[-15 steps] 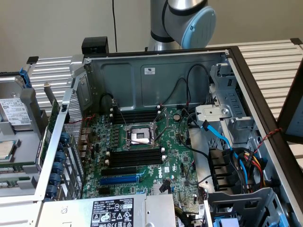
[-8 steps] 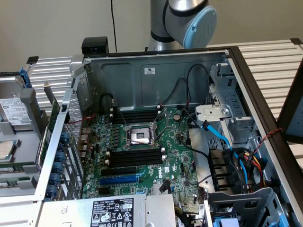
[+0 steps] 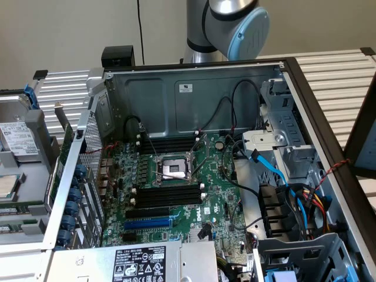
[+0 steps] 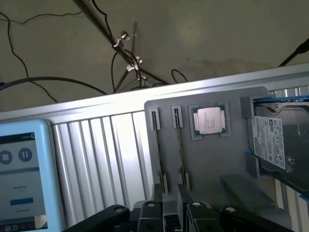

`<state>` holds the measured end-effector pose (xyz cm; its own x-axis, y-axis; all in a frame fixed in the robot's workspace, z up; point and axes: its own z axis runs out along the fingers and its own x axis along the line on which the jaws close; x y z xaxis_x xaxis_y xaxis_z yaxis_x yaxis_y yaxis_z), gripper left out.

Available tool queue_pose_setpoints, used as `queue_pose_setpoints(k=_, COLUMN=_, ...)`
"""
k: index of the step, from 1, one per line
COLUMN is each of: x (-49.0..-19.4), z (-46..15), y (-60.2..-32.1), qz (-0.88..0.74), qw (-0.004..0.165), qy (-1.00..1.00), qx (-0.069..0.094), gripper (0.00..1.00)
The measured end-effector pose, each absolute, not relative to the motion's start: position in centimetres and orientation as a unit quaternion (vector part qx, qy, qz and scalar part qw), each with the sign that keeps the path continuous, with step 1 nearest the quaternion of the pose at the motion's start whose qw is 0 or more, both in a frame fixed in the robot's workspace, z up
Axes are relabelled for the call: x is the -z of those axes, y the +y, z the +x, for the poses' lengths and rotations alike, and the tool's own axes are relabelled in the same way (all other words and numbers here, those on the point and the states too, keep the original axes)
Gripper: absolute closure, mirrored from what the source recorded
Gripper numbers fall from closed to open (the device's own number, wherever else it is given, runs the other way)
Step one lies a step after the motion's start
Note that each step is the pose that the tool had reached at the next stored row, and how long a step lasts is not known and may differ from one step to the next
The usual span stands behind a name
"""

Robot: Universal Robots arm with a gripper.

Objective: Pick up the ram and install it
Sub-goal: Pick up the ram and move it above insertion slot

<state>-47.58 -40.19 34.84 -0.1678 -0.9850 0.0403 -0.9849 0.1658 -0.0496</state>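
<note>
In the wrist view the pincer hangs low over a grey holder tray, and its two black fingers stand apart with nothing between them. The tray lies on the ribbed metal desk and has several compartments. Two narrow slots lie side by side, and each holds a thin stick standing on its edge: the ram and a second stick just beside it. The pincer is near the closer ends of both sticks; I cannot tell which one it is over. A square recess next to them holds a processor chip, and the compartment with blue edges holds a hard drive. A tablet screen lies on the desk, apart from the tray.

In the exterior view the open computer case holds the motherboard. Its long black slots beside the processor socket carry no stick, and the blue slot is also free. The arm rises behind the case.
</note>
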Motion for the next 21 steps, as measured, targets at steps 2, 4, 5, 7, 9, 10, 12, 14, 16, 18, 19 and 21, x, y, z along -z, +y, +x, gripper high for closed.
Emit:
queue_pose_setpoints(k=2, x=-34.5, z=-47.6, y=-40.3, qz=-0.645, qw=0.001, qy=0.764, qx=0.032, gripper=0.73)
queue_pose_setpoints(k=4, x=-34.1, z=-47.6, y=-40.4, qz=-0.644, qw=0.001, qy=0.764, qx=0.032, gripper=0.73)
queue_pose_setpoints(k=5, x=-33.9, z=-47.6, y=-40.4, qz=-0.644, qw=0.001, qy=0.764, qx=0.032, gripper=0.73)
queue_pose_setpoints(k=7, x=-33.6, z=-47.6, y=-40.5, qz=-0.644, qw=0.001, qy=0.764, qx=0.032, gripper=0.73)
queue_pose_setpoints(k=9, x=-33.2, z=-47.6, y=-40.6, qz=-0.644, qw=0.001, qy=0.765, qx=0.032, gripper=0.73)
queue_pose_setpoints(k=10, x=-33.0, z=-47.6, y=-40.6, qz=-0.643, qw=0.001, qy=0.765, qx=0.032, gripper=0.73)
queue_pose_setpoints(k=12, x=-32.7, z=-47.6, y=-40.7, qz=-0.643, qw=0.001, qy=0.765, qx=0.032, gripper=0.73)
queue_pose_setpoints(k=14, x=-32.3, z=-47.6, y=-40.8, qz=-0.643, qw=0.0, qy=0.765, qx=0.032, gripper=0.73)
queue_pose_setpoints(k=16, x=-31.9, z=-47.6, y=-40.8, qz=-0.642, qw=0.0, qy=0.766, qx=0.032, gripper=0.73)
queue_pose_setpoints(k=18, x=-31.6, z=-47.6, y=-40.9, qz=-0.642, qw=0.0, qy=0.766, qx=0.032, gripper=0.73)
queue_pose_setpoints(k=19, x=-31.4, z=-47.6, y=-40.9, qz=-0.642, qw=0.001, qy=0.766, qx=0.032, gripper=0.73)
queue_pose_setpoints(k=21, x=-31.0, z=-47.6, y=-41.0, qz=-0.641, qw=0.0, qy=0.766, qx=0.032, gripper=0.73)
